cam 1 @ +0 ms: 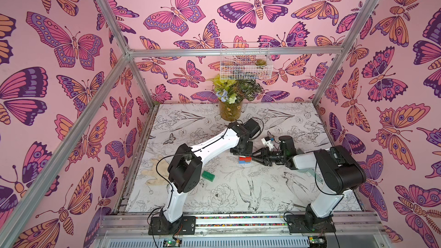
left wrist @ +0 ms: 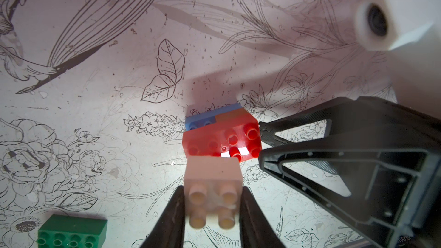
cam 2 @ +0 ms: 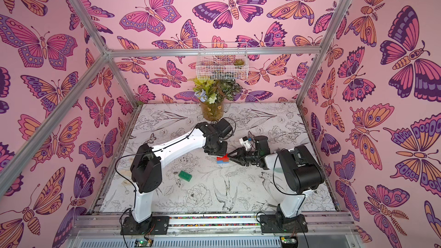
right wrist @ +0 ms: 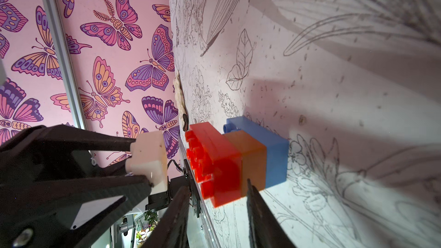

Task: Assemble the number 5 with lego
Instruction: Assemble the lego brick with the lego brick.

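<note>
Floral table (left wrist: 95,44); white brick (left wrist: 212,187) wrist-view only

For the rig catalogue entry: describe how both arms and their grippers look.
The left arm and right arm match: white shell links joined by boxy black joint housings, on black base plates, with black cables looping alongside. The left gripper and right gripper are black, their tapered fingers cut out as open triangular frames. A white camera housing sits by the right one.
</note>
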Controlling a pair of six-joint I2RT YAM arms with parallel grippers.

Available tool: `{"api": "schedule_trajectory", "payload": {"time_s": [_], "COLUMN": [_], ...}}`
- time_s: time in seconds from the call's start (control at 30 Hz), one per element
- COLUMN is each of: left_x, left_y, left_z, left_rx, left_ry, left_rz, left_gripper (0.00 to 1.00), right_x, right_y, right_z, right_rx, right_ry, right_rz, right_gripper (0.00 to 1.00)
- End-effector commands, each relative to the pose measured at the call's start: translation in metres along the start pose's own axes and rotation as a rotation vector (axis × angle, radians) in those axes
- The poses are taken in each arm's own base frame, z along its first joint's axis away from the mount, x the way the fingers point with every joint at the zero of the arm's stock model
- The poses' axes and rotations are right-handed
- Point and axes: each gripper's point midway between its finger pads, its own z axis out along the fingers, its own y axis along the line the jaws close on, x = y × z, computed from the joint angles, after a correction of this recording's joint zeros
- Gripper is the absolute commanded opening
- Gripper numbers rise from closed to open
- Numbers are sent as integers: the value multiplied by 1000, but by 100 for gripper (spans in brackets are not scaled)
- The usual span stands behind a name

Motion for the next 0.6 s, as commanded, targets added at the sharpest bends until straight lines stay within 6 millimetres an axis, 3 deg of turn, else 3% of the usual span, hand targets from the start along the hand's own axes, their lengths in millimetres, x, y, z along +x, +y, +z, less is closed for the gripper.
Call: {"api": "schedule_trajectory", "payload": {"time_s": [0.0, 0.57], "left_x": [7, 11], "left_y": [5, 15], "left_z": [11, 19], "left_rx": [-20, -62], "left_ry": [52, 65], "left_rz": [-16, -60], "left_gripper": [24, 25], "right_x": [-3, -3], "right_y": [3, 0], "right_z": [1, 7], "right_rx": [-20, -15], "right_ry": [10, 6], "right_rz": [-14, -9], "right_gripper": [42, 40]}}
